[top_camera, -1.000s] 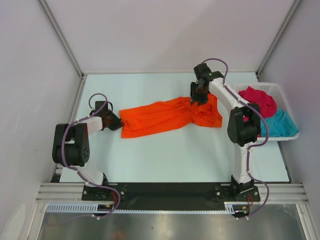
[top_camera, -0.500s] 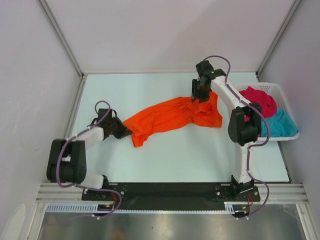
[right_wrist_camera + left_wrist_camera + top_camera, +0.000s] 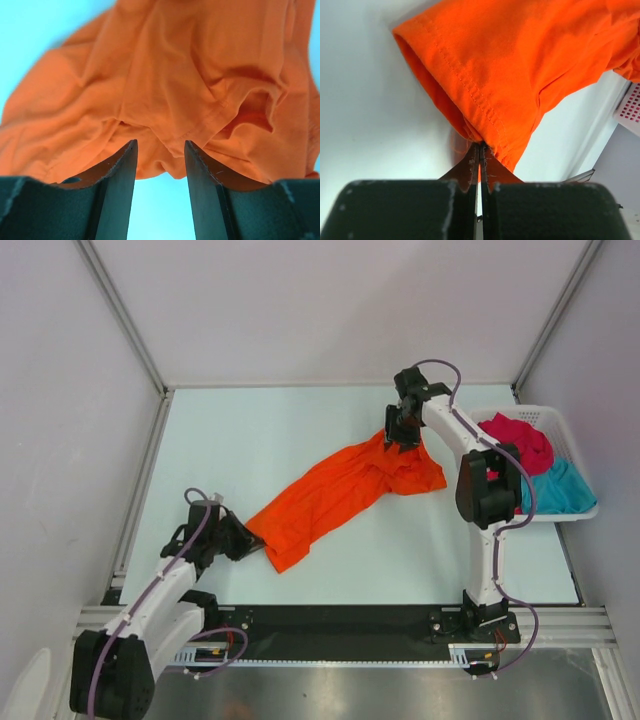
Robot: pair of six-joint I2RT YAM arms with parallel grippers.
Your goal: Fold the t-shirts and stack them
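Note:
The orange t-shirt (image 3: 340, 490) lies stretched in a diagonal band across the table, from near left to far right. My left gripper (image 3: 243, 538) is shut on its near-left hem, which shows pinched between the jaws in the left wrist view (image 3: 485, 95). My right gripper (image 3: 402, 433) is open at the shirt's far right end; its fingers hover above the orange cloth (image 3: 180, 95) without closing on it. The crimson t-shirt (image 3: 518, 438) and the teal t-shirt (image 3: 556, 488) lie crumpled in the basket.
The white lattice basket (image 3: 575, 450) stands at the table's right edge, close to my right arm. Metal frame posts and white walls border the table at the back and sides.
My left gripper has pulled the shirt's left end toward the near edge, swinging the shirt from level to diagonal. My right gripper has stayed at the far right end.

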